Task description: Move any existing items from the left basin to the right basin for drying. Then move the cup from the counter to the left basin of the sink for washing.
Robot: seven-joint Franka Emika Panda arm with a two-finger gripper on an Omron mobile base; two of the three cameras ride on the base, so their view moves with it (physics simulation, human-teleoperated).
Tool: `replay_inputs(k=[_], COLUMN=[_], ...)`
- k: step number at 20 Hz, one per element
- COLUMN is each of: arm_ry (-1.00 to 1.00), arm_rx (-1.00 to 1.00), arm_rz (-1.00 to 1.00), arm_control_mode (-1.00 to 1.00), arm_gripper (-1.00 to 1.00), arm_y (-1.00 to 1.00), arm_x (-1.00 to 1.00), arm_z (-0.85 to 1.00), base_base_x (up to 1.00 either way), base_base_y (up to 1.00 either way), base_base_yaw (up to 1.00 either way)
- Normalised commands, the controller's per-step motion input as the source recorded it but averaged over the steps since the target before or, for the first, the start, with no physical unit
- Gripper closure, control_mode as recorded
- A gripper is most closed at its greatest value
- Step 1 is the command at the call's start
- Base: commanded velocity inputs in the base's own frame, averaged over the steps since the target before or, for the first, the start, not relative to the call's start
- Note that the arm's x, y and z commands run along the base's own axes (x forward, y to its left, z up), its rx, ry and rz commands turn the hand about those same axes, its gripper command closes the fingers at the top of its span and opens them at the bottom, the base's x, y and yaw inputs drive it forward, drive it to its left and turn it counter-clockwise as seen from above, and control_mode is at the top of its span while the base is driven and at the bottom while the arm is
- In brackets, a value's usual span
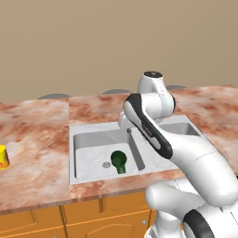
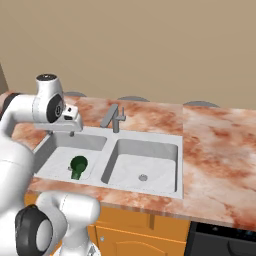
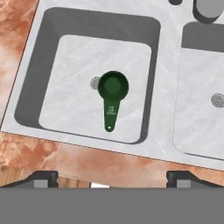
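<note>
The dark green utensil lies flat on the floor of the left basin, its round head beside the drain and its handle toward the front wall. It also shows in the base views as the green utensil. My gripper hangs high above the front rim of the left basin, open, with nothing between its fingertips. The right basin holds nothing but its drain. The yellow cup stands on the counter far to the left of the sink.
The grey faucet rises at the sink's middle back. My arm crosses in front of the right basin in the left base view. A dark appliance top sits low at the right. Orange cabinets run under the counter.
</note>
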Motion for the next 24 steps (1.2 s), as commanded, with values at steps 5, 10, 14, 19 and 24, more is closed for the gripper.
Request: replay_inputs(k=[5,10,14,19,24], arm_ry=[0.05,0.10,0.13,0.10,0.07], arm_rx=[-0.01,-0.08,-0.09,-0.07,-0.01], arm_rz=[0.00,0.00,0.00,0.01,0.04], arm_control_mode=[-1.00,-1.00,-1.00,-1.00,-1.00], arm_gripper=[-1.00,-1.00,-1.00,-1.00,-1.00], arm_y=[0.58,0.66,0.37,0.00,-0.14], arm_x=[0.19,0.46,0.62,0.61,0.51], arm_z=[-0.68,-0.87,-0.97,-0.79,-0.62], base_base_x=[0.00,0.00,0.00,0.00,0.00], base_base_y=[0.00,0.00,0.00,0.00,0.00], base_base_yaw=[0.00,0.00,0.00,0.00,0.00])
